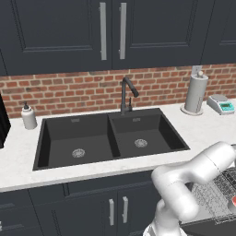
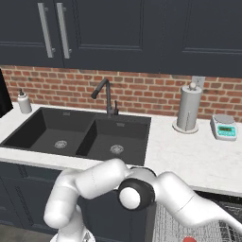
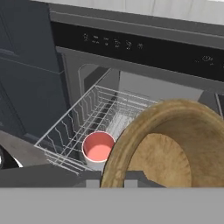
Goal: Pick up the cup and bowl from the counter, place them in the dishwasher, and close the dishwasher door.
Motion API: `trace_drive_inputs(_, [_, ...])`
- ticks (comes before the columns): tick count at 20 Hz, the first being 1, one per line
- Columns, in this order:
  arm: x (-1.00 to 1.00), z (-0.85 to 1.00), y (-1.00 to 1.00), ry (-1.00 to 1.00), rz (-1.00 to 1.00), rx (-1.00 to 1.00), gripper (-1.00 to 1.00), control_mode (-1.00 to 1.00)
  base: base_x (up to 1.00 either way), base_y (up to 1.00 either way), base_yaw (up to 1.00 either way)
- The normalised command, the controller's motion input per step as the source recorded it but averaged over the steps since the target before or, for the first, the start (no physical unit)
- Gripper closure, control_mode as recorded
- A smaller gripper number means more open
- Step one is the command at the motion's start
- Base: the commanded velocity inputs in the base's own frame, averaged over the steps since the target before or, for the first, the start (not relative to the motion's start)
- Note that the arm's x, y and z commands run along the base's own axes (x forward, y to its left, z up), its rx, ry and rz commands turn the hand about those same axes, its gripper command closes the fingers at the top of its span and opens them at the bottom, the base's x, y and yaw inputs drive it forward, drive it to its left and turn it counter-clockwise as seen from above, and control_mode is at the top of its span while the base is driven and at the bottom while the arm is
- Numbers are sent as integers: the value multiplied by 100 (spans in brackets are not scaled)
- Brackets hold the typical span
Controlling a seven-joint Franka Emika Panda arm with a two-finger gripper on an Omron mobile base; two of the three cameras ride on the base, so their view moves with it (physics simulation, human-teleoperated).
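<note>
A large wooden bowl hangs close before the hand camera, tilted on edge, and my gripper is shut on its rim. Behind and below it stands the dishwasher, open, with its grey wire rack pulled out. A cup, white outside and red inside, sits upright at the rack's front. The rack and the cup also show at the lower right of the left base view, below the white counter. The dark panel under the rack looks like the lowered dishwasher door.
A black double sink with a faucet is set into the counter. A paper towel holder and a small scale stand at the right, a soap dispenser at the left. Dark handled cupboards flank the dishwasher.
</note>
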Motion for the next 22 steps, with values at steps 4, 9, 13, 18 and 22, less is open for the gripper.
trace_drive_inputs(4, [41, -44, -3, 5, 0, 0, 100, -100, 0, 0, 0])
trace_drive_inputs(9, [54, -42, -4, 10, 0, 0, 100, -100, 0, 0, 0])
trace_drive_inputs(13, [37, -51, -5, 9, 0, 0, 100, -100, 0, 0, 0])
trace_drive_inputs(18, [10, -67, -1, 1, 0, 0, 100, -100, 0, 0, 0])
trace_drive_inputs(22, [23, -57, 0, -2, 0, 0, 100, -100, 0, 0, 0])
